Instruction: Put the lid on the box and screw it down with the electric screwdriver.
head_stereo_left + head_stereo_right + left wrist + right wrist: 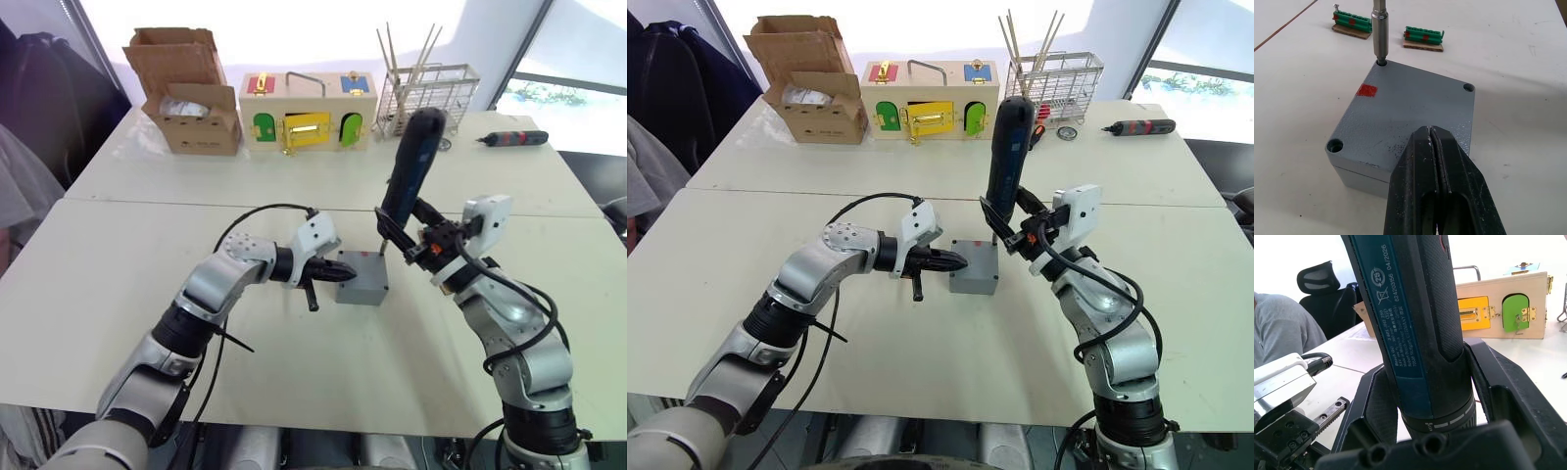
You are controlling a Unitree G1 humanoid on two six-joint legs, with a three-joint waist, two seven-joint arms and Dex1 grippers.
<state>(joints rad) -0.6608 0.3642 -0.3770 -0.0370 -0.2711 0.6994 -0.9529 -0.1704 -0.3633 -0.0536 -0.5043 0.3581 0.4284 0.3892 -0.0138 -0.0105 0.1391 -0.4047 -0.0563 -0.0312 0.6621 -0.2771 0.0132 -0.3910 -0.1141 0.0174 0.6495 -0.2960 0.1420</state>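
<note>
The lid (1410, 117), a shallow square grey plastic cover with a small red mark, already sits flush on the small grey plastic box (362, 286) in the middle of the white table (118, 294). On my left, the left gripper (1436, 147) has its black fingers pressed together, tips resting on the lid's near edge to steady it. To the right, the right gripper (1425, 396) clamps the thick dark blue-black electric screwdriver (413, 162), held upright, its metal bit (1379, 24) seated in one corner hole. I judge the lidding done; two other corner holes look empty, so screwing remains.
</note>
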